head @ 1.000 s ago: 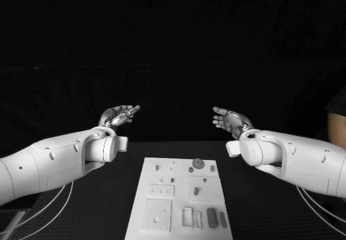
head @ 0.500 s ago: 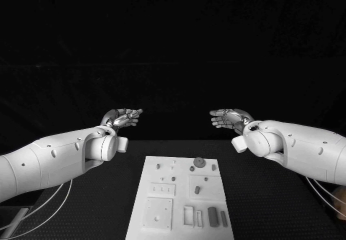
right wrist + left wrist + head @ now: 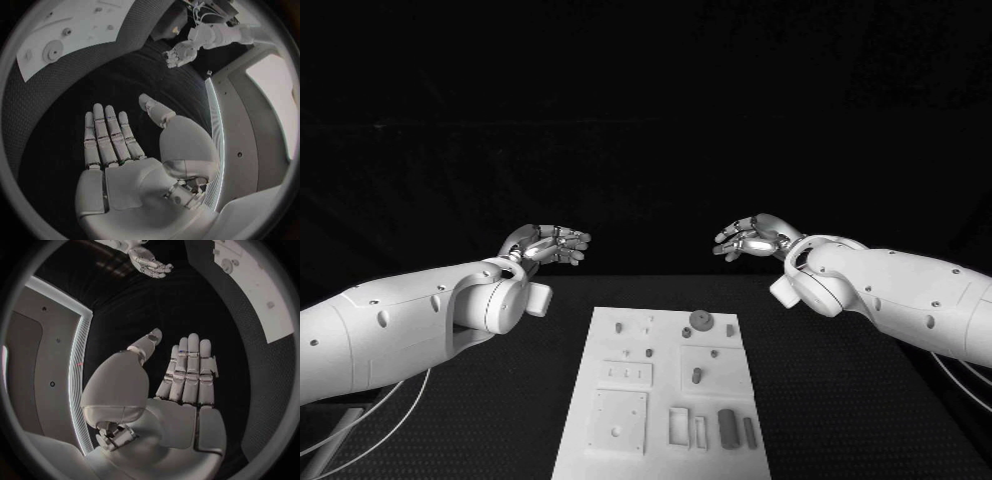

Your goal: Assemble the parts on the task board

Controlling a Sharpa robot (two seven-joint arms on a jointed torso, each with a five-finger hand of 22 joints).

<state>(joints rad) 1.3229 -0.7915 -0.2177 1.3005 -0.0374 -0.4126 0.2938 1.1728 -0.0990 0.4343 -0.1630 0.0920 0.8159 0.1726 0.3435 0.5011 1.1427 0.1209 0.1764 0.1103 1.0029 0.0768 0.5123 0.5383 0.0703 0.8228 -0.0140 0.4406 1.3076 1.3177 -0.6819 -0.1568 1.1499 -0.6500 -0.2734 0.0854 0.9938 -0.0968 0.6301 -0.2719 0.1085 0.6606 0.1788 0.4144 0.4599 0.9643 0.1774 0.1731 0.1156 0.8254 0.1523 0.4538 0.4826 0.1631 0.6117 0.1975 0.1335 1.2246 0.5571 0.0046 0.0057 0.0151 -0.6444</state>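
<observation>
Both hands raised, nothing held.
We see the left hand (image 3: 548, 245) at 10 o'clock and the right hand (image 3: 754, 238) at 2 o'clock of the task board (image 3: 661, 392), both partly closed with fingers (image 3: 187, 365) bent; the board lies mid-counter (image 3: 848, 400), its grey parts (image 3: 727, 428) untouched.

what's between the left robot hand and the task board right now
Nothing: in the head view only bare black table lies between the raised, empty left robot hand and the task board.
</observation>
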